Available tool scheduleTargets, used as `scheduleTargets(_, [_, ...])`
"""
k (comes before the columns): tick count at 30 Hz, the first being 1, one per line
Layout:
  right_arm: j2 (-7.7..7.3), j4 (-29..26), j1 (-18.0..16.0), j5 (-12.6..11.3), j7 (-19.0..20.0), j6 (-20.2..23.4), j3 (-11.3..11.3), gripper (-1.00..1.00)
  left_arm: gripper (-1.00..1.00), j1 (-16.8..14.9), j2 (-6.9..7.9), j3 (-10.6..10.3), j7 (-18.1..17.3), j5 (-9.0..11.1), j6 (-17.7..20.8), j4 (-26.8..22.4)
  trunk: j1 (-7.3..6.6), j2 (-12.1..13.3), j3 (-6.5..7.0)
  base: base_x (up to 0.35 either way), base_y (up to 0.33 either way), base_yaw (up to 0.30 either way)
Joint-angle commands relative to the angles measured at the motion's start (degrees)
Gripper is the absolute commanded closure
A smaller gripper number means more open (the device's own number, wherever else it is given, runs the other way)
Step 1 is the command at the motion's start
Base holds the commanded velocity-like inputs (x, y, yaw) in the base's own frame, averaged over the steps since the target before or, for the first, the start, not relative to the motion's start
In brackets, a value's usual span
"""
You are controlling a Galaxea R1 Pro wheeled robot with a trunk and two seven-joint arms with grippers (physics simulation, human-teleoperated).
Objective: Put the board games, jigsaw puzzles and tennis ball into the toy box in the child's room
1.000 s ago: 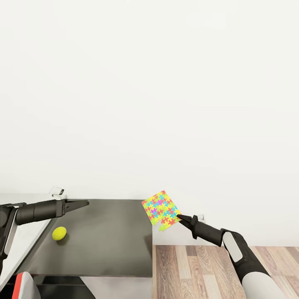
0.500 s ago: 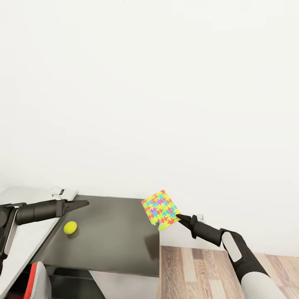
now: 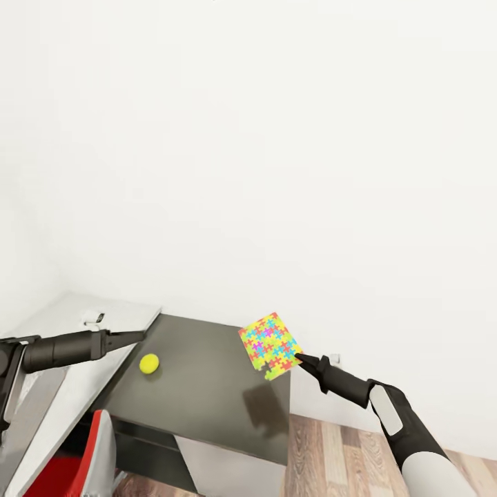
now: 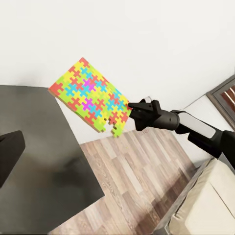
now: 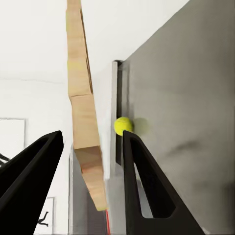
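Observation:
My right gripper (image 3: 298, 357) is shut on one corner of a jigsaw puzzle (image 3: 269, 345), a square sheet of yellow, cyan, pink and orange pieces held tilted in the air above the right end of the table's dark grey section (image 3: 207, 386). The left wrist view has the jigsaw puzzle (image 4: 90, 95) and the right gripper (image 4: 131, 113) too. In the right wrist view the puzzle (image 5: 83, 112) is edge-on between the fingers (image 5: 142, 186). The tennis ball (image 3: 149, 363) lies on the dark section, also in the right wrist view (image 5: 123, 125). My left gripper (image 3: 140, 336) hovers open just left of the ball.
The table's pale grey top (image 3: 110, 310) adjoins the dark section at the left, with a small white object (image 3: 95, 319) on it. A red item (image 3: 76, 473) sits at the lower left. A white wall stands behind. Wood floor (image 3: 331, 455) lies right; the bed (image 4: 210, 205) is beyond.
The whole view has shifted, so the camera has moved: the table and ball now sit further right in the picture. Both arms hold their pose and the puzzle stays gripped.

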Motion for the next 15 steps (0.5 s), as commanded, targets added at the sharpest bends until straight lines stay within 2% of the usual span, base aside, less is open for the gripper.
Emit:
scheduleTargets(1, [0.01, 0.0, 0.0, 0.0, 0.8, 0.3, -0.1, 1.0, -1.0, -0.1, 0.08, 0.0, -0.3, -0.3, 0.6, 0.0, 0.03, -0.1, -0.12, 0.0, 0.0, 0.285])
scheduleTargets(3, [0.0, 0.0, 0.0, 0.1, 1.9, 0.2, -0.1, 1.0, -1.0, -0.1, 0.3, 0.3, -0.3, -0.3, 0.7, -0.1, 0.03, -0.1, -0.12, 0.0, 0.0, 0.285])
scheduleTargets(10, [0.0, -0.1, 0.0, 0.1, 3.6, 0.0, 0.1, 1.0, -1.0, 0.0, 0.78, 5.2, -0.3, -0.3, 0.6, -0.1, 0.03, -0.1, -0.12, 0.0, 0.0, 0.285])
scheduleTargets(13, [0.0, -0.1, 0.0, 0.1, 3.7, -0.1, 0.2, 1.0, -1.0, 0.0, 2.2, 6.5, -0.3, -0.3, 0.6, -0.1, 0.03, -0.1, -0.12, 0.0, 0.0, 0.285])
scheduleTargets(15, [0.0, -1.0, 0.1, 0.1, 3.8, -0.1, 0.2, 1.0, -1.0, 0.1, 3.72, 7.5, -0.3, -0.4, 0.6, 0.0, 0.03, -0.1, -0.12, 0.0, 0.0, 0.285])
